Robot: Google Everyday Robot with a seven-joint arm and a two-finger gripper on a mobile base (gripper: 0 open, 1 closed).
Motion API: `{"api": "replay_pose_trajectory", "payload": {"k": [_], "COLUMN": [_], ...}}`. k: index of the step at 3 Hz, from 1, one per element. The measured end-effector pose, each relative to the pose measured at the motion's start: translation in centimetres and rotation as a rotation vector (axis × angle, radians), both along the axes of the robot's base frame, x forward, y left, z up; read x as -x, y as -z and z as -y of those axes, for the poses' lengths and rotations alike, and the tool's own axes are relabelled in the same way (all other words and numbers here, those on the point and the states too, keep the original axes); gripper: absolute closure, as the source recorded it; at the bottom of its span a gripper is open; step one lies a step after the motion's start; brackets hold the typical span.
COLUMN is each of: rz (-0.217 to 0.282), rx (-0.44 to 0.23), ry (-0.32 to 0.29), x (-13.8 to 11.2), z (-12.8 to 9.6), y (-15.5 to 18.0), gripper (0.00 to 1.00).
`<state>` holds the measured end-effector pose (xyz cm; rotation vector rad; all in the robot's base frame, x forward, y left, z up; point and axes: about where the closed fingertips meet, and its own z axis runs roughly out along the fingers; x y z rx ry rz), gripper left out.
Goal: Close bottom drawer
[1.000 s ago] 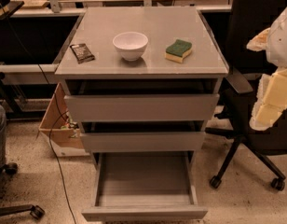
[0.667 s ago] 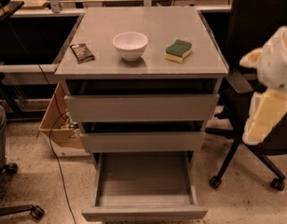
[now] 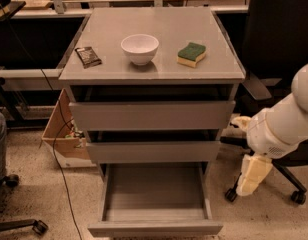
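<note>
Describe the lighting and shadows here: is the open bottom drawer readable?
Camera view: warm, dim indoor light. The cabinet top carries a faint reflection under the white bowl. Dark shadow fills the gaps above both upper drawers. The bottom drawer, pulled out, is evenly lit and readable. The gripper hangs right of that drawer, pale against the floor.

- Three grey drawers: one top drawer (image 3: pixel 152 115), one middle drawer (image 3: pixel 153 151), one bottom drawer (image 3: pixel 155 228).
- One white bowl (image 3: pixel 139 48).
- One sponge (image 3: pixel 191 54).
- One dark packet (image 3: pixel 88 56).
- One cardboard box (image 3: pixel 61 129).
- One gripper (image 3: pixel 246 184), low, to the right of the drawers.
</note>
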<state>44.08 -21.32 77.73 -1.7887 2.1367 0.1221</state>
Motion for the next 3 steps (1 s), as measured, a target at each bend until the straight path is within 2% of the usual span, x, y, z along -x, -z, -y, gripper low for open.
{"api": "replay_pose_trajectory", "payload": {"k": [1, 3], "rz": [-0.05, -0.054], "rx": [-0.058, -0.082], "ry": [-0.018, -0.019], "x": [-0.3, -0.1], "z": [-1.2, -2.8], "y": [7.2, 9.0], "gripper": [0.0, 0.0]}}
